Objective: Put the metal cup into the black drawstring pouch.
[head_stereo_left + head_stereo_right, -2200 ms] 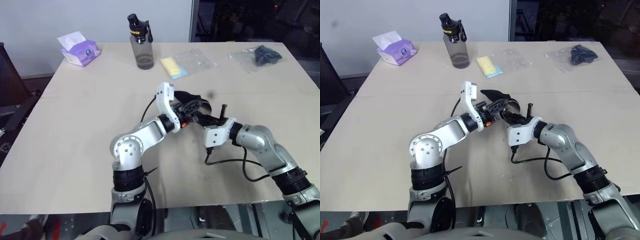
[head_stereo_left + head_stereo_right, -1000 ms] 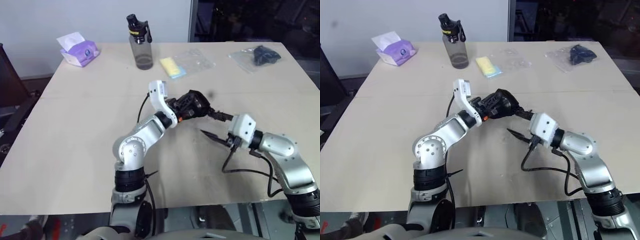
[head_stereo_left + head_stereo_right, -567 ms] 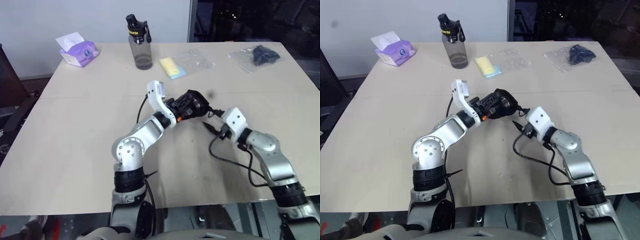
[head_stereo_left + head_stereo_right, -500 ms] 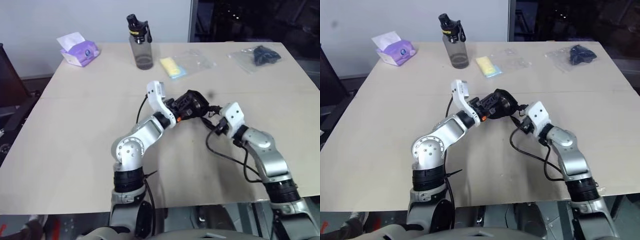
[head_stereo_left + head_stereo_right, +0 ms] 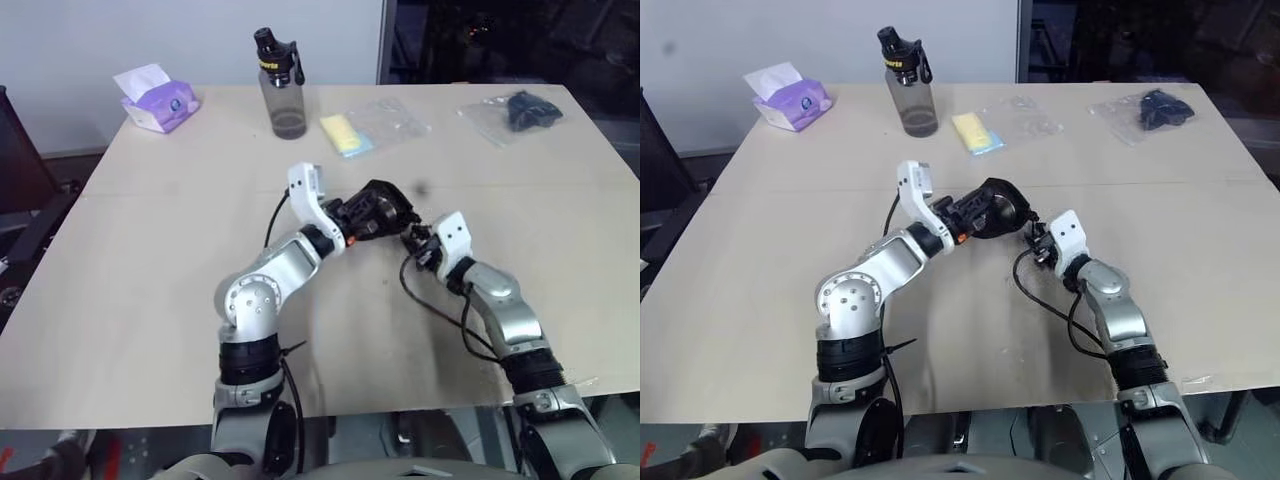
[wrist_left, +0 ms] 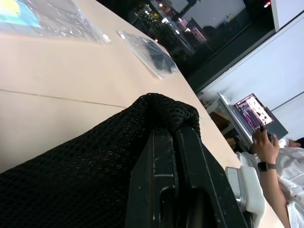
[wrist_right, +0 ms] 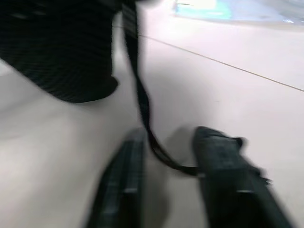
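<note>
Soft black mesh pouch [image 6: 95,156] pinched in left gripper [image 6: 173,137]; right gripper [image 7: 168,164] narrow around thin cord [image 7: 137,90]

The two head cameras are looking forward and down over the whole surface [image 5: 150,300], while both wrist cameras are sitting close, sharing the black drawstring pouch [image 6: 85,166].

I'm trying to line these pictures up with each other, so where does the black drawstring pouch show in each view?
Left eye view: black drawstring pouch at table centre, clamped by the left gripper.
Right eye view: same spot, centre.
Left wrist view: black mesh across the lower part, pinched between the fingers.
Right wrist view: dark mass in a corner, cord trailing.
Shared landmark: yellow packet.
</note>
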Action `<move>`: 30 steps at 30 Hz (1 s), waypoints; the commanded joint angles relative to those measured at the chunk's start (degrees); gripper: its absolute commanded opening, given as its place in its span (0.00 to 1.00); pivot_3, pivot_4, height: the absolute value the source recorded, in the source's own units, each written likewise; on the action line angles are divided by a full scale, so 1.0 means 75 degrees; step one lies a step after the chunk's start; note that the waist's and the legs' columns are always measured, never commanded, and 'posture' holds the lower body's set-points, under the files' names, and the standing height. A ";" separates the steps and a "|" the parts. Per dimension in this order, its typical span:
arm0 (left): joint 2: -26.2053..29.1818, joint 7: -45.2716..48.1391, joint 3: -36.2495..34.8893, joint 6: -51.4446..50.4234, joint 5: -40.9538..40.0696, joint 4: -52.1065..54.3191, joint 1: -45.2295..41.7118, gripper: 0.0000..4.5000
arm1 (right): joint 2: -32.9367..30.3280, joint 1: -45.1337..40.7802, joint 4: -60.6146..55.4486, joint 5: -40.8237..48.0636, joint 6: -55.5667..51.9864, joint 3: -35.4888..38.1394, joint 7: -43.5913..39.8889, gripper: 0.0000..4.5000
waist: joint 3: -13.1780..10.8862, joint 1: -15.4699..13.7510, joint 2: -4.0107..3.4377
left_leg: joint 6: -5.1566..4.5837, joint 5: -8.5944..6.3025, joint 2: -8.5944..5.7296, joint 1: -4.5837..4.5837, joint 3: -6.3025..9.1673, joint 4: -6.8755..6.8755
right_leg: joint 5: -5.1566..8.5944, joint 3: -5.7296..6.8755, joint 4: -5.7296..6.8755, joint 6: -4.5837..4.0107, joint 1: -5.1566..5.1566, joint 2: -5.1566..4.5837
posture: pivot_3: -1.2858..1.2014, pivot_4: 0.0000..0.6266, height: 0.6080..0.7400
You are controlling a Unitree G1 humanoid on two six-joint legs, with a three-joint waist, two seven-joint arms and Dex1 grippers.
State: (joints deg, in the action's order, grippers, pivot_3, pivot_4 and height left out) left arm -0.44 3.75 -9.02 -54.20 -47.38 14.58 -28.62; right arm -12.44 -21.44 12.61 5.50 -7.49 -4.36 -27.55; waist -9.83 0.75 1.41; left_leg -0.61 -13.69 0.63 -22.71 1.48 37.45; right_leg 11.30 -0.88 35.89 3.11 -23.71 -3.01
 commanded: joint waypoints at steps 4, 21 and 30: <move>0.0096 0.0158 0.0002 0.0045 -0.0118 -0.0008 -0.0121 0.00 | 0.0017 -0.0148 -0.0156 0.0086 0.0700 0.0358 0.0227 0.01 | 0.0000 0.0001 0.0000 | 0.0000 0.0000 0.0000 0.0000 0.0001 0.0000 | 0.0000 0.0001 -0.0001 0.0000 0.0000 0.0000 | 0.52 0.24 1.00; 0.1779 0.1728 0.0866 -0.0394 -0.0257 0.0824 0.0824 0.68 | -0.0984 -0.1318 -0.1249 0.0079 0.1819 0.1260 0.0770 0.00 | -0.0008 0.0037 -0.0015 | 0.0000 0.0000 0.0002 0.0003 -0.0002 -0.0008 | 0.0001 -0.0002 -0.0001 0.0000 -0.0002 0.0000 | 0.52 0.24 1.00; 0.3708 0.4120 0.1589 0.2441 0.1898 -0.0526 0.0911 0.68 | -0.1337 -0.1992 -0.2672 -0.0053 0.0887 0.0712 0.0364 0.00 | -0.0017 -0.0029 -0.0031 | 0.0000 0.0000 0.0015 0.0004 0.0004 -0.0018 | 0.0019 0.0006 0.0008 -0.0031 -0.0016 0.0013 | 0.52 0.24 1.00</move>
State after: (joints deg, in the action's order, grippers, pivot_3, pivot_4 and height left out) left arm 27.90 32.04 2.26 -41.60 -35.56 10.64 -19.66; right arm -22.26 -35.46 -4.80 4.98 -0.07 1.54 -24.34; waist -9.96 0.54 1.18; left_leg -0.61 -13.69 0.73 -22.69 1.51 37.33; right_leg 11.44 -0.82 35.94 2.87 -23.80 -2.92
